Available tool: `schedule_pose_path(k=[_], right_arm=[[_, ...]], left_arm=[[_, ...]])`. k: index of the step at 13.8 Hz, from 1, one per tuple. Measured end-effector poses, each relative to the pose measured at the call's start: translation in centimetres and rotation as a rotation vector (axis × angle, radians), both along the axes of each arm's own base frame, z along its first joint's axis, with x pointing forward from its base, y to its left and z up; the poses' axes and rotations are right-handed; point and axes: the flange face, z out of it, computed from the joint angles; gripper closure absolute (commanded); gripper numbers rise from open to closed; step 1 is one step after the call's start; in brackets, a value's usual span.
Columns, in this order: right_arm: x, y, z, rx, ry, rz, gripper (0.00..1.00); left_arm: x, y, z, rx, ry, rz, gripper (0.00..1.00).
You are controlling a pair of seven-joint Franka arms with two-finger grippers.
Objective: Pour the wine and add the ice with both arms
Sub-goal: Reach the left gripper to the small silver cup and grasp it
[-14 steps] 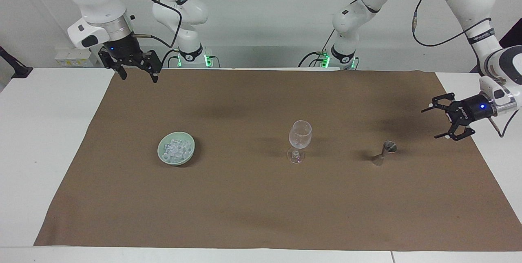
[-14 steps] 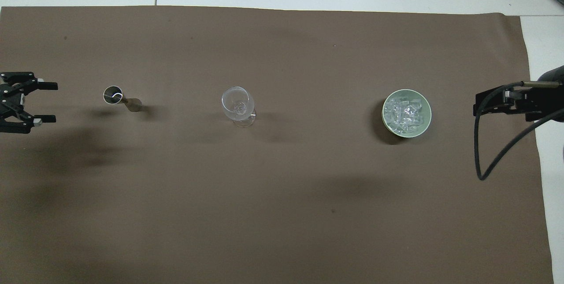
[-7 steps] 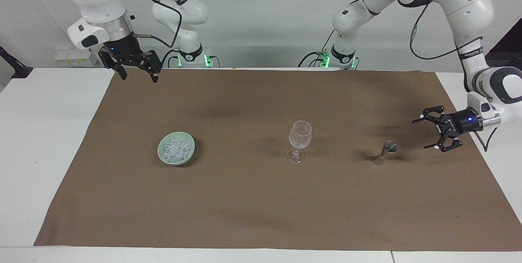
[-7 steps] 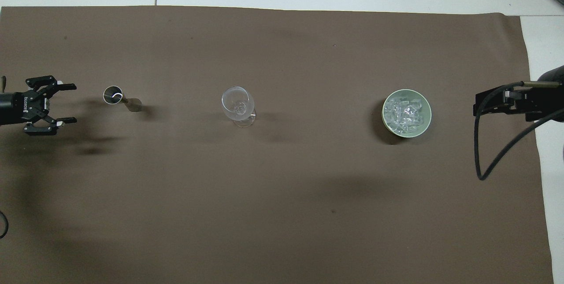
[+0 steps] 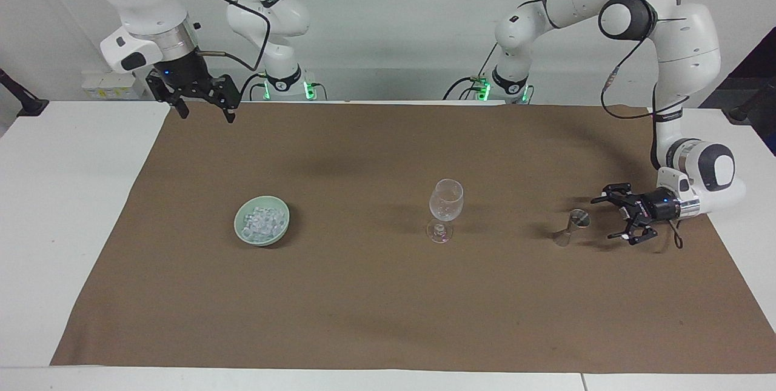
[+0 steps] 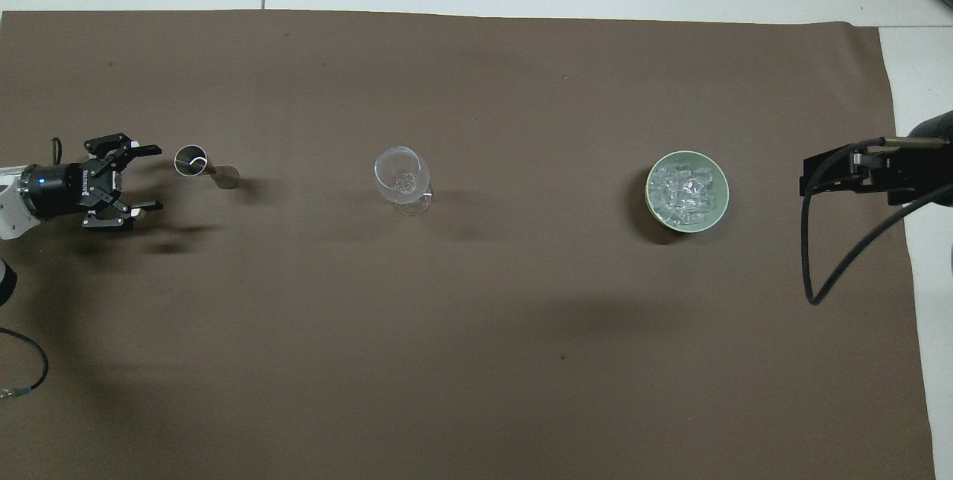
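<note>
Left arm [image 5: 685, 51] arcs up from its base, elbow high, forearm dropping straight down, wrist bent so the left gripper [image 5: 609, 218] lies low and sideways over the brown mat [image 5: 388, 318], toward the left arm's end of the table. Fingers spread wide, nothing btwn them. It's pointed at a small metal jigger [image 5: 573, 226], just beside it, not touching afaict.

Right arm [image 5: 145, 3] hangs up in the air w/ the right gripper [image 5: 203, 113] pointing down over the mat's side edge, at the right arm's end. Fingers wide there too, empty. In the overhead view only a bit of it [image 6: 856, 175] pokes in w/ a black cable looping off it.

Surface: white table [image 5: 60, 209] w/ the brown mat covering most of it, soft shadows on it. Plain white wall in the back, green lights at both arm bases.

The ice [image 5: 262, 221] = pile of small whitish see-thru cubes in a pale green bowl [image 5: 242, 234], sitting on the mat toward the right arm's end. From overhead the ice [image 6: 683, 188] fills most of the bowl [image 6: 715, 213]. Clear stemmed glass [image 5: 445, 209] stands upright btwn bowl and jigger, well apart from both, looks empty. All three roughly in a row.
</note>
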Motion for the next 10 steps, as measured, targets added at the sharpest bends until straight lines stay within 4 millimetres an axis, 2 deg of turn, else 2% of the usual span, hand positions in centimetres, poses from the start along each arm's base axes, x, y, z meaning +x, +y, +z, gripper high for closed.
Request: schedule_pose_path(k=[5,10], right_arm=[[0.0,0.0,0.0,0.000,0.000,0.000,0.00],[0.0,0.0,0.0,0.000,0.000,0.000,0.00]], left_arm=[[0.4,-2.1,-0.8,-0.044,0.006,-0.004,0.00],[0.2,-3.3,-2.8,-0.072,0.031,-0.009,0.00]])
